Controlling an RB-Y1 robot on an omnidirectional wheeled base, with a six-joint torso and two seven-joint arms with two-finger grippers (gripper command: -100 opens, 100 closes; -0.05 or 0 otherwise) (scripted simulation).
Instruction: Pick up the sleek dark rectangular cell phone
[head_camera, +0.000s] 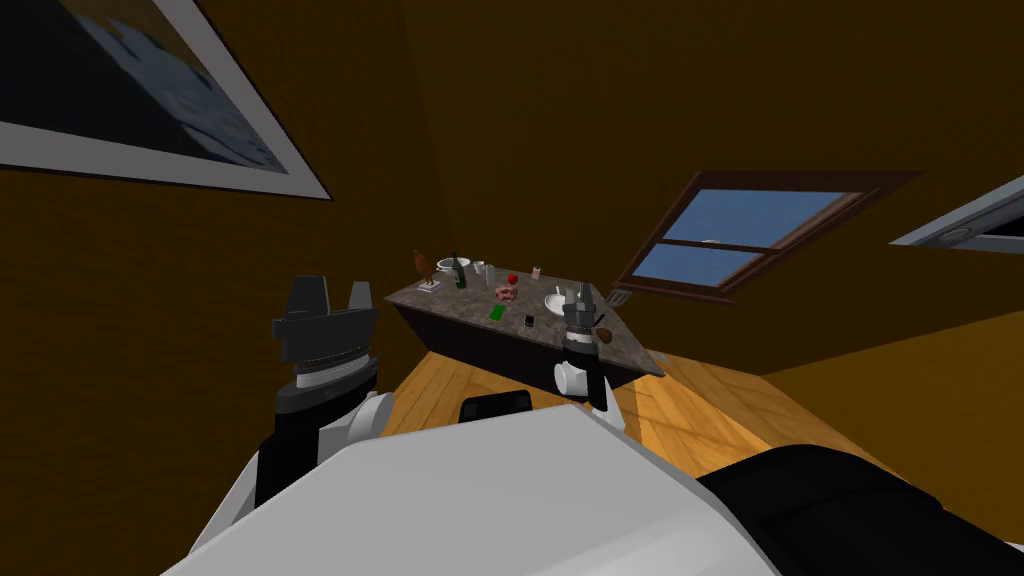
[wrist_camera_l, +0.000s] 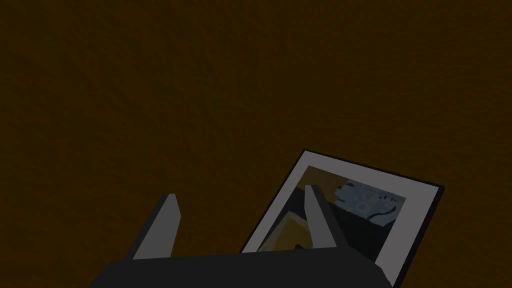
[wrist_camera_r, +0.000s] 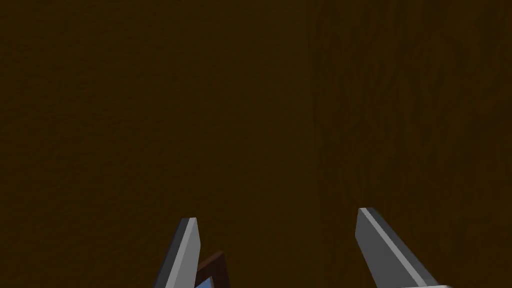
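Note:
The cell phone (head_camera: 529, 321) is a small dark rectangle lying flat near the front edge of a dark speckled table (head_camera: 625, 348) across the room. A flat green item (head_camera: 496, 312) lies just left of it. My right gripper (head_camera: 577, 292) is raised in front of the table's right part, to the right of the phone and apart from it. In the right wrist view the right gripper (wrist_camera_r: 277, 215) is open and holds nothing, facing a brown wall. My left gripper (head_camera: 335, 293) is held up at the left, well away from the table. Its fingers (wrist_camera_l: 167, 220) stand open and hold nothing.
The table also carries a dark green bottle (head_camera: 460, 272), a white bowl (head_camera: 556, 302), a red apple (head_camera: 513, 279), a pink ring-shaped item (head_camera: 507, 293) and several small cups. Wooden floor (head_camera: 450, 385) lies between me and the table. A window (head_camera: 735, 240) is on the wall to the right.

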